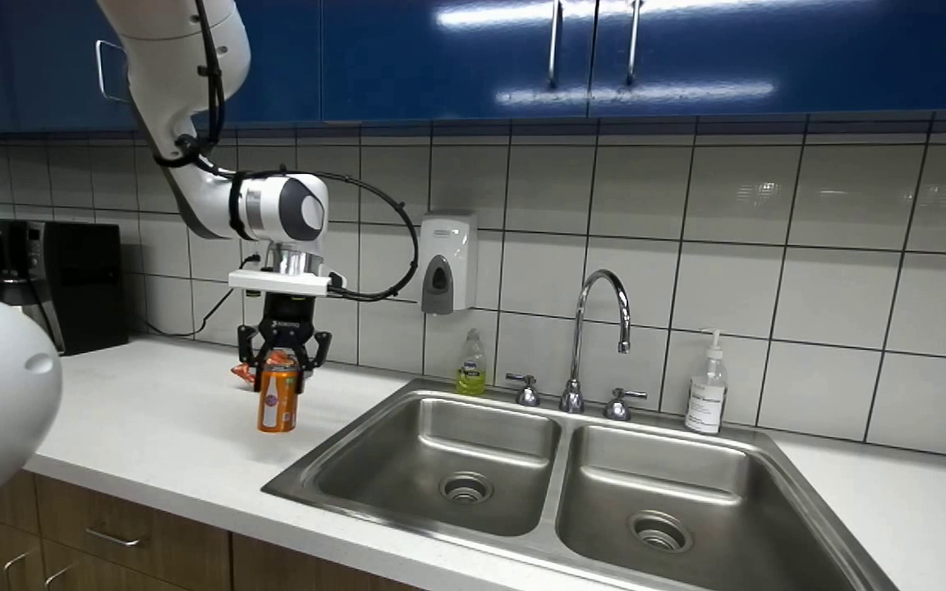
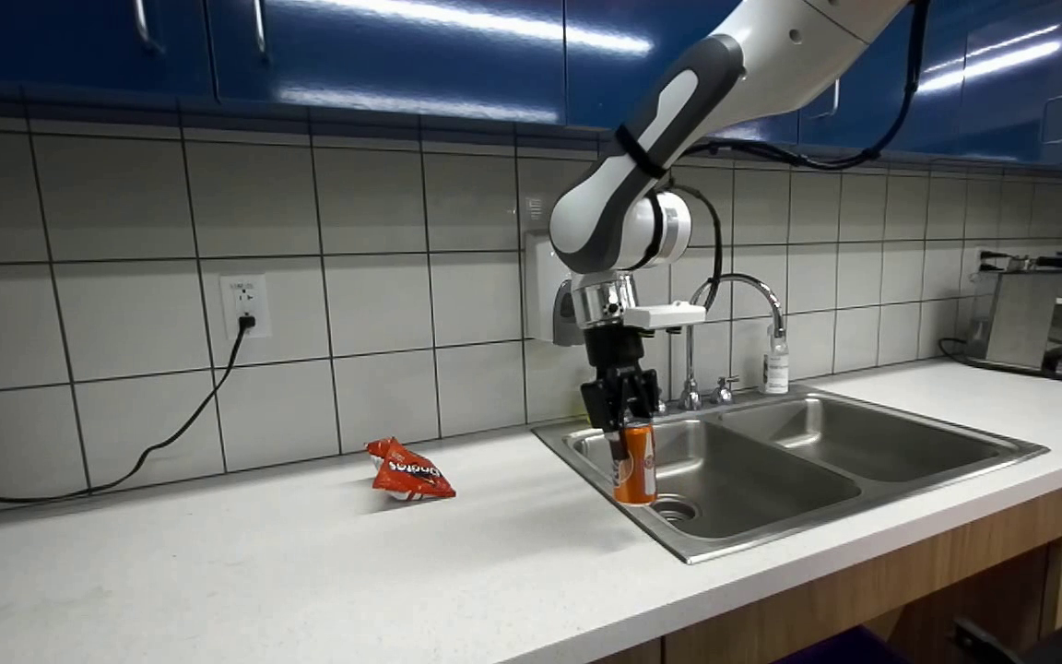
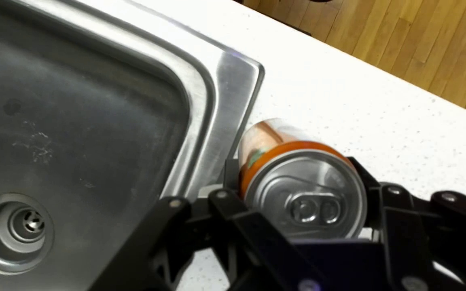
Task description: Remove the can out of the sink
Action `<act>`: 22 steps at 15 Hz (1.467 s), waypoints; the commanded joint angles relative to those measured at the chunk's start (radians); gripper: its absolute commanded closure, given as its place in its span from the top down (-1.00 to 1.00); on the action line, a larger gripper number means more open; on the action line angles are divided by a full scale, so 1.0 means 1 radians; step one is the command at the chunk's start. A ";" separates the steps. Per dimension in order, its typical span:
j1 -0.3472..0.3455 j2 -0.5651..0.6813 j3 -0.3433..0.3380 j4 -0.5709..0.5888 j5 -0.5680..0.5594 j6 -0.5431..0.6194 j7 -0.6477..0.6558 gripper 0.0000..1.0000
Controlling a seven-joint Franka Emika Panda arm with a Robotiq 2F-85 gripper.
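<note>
The can is orange with a silver top. It also shows in an exterior view and in the wrist view. My gripper points down and is shut on the can, with one finger on each side near its top. The gripper also shows in the wrist view. The can is upright over the white counter, just beside the sink rim. I cannot tell whether its bottom touches the counter. The double-bowl steel sink shows in both exterior views, with drains in its bowls.
A red chip bag lies on the counter near the tiled wall. A tall faucet, a yellow soap bottle and a pump bottle stand behind the sink. A wall dispenser and blue cabinets are above.
</note>
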 commanded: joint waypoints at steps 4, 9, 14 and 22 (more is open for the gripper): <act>0.045 0.033 0.048 0.015 -0.038 0.033 0.019 -0.24; 0.059 0.084 0.051 0.025 -0.069 0.121 0.030 -0.24; 0.063 0.116 0.047 0.033 -0.094 0.178 0.044 -0.24; 0.065 0.155 0.044 0.048 -0.116 0.191 0.063 -0.24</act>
